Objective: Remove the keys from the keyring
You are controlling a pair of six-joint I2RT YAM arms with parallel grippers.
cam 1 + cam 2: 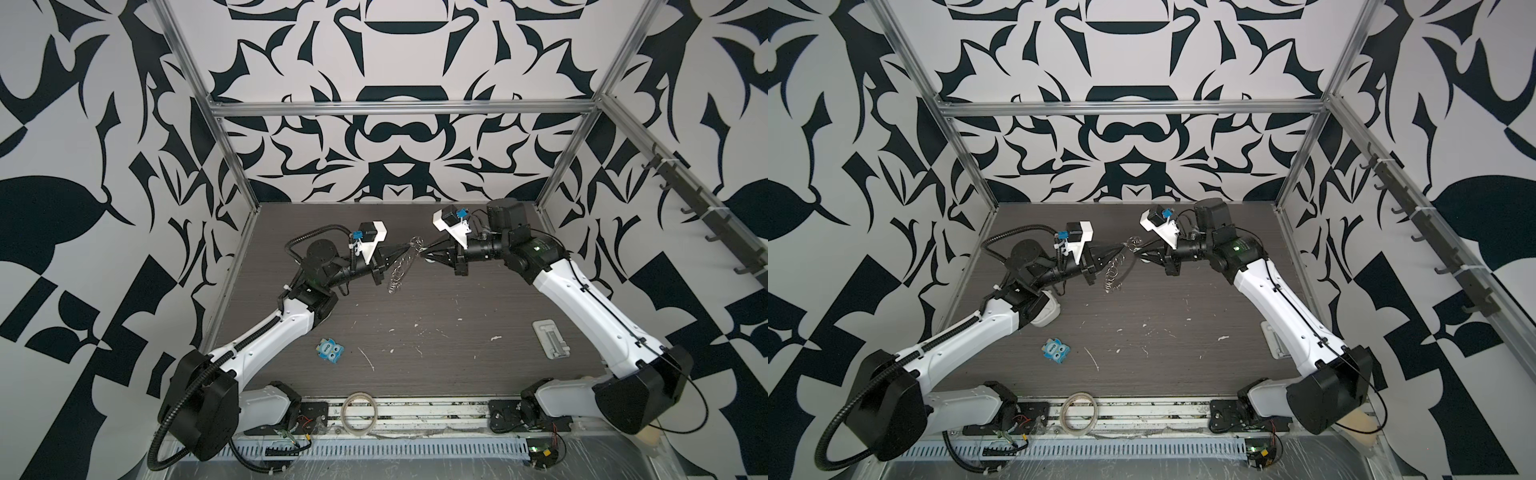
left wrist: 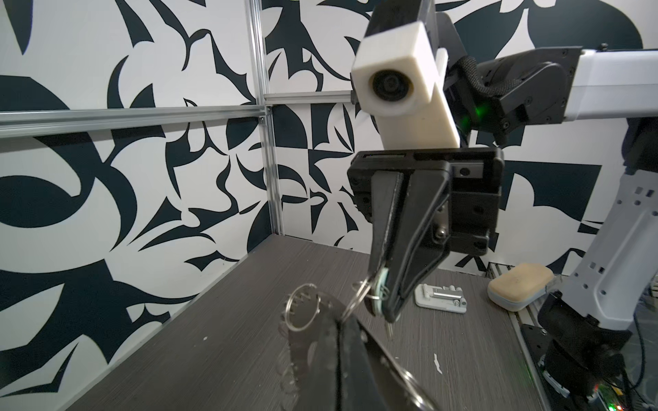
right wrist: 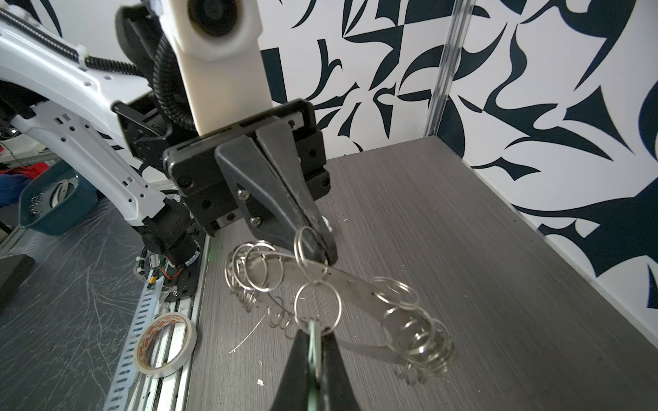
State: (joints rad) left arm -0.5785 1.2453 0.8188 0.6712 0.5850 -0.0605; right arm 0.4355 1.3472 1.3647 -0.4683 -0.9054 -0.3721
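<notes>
Aloft over the worktop [image 3: 463,231], left hand [image 3: 328,257] pinches the keyring [image 3: 352,284], right hand [image 2: 388,315] pinches the keys [image 2: 382,290] by the tag; pulling askew could jam the split ring [image 3: 296,306] or let the tag slip.

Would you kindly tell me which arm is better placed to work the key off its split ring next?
Right. The right hand is shut on the mint tag of the key, while the left hand clamps the keyring by its rim, bracing it.
</notes>
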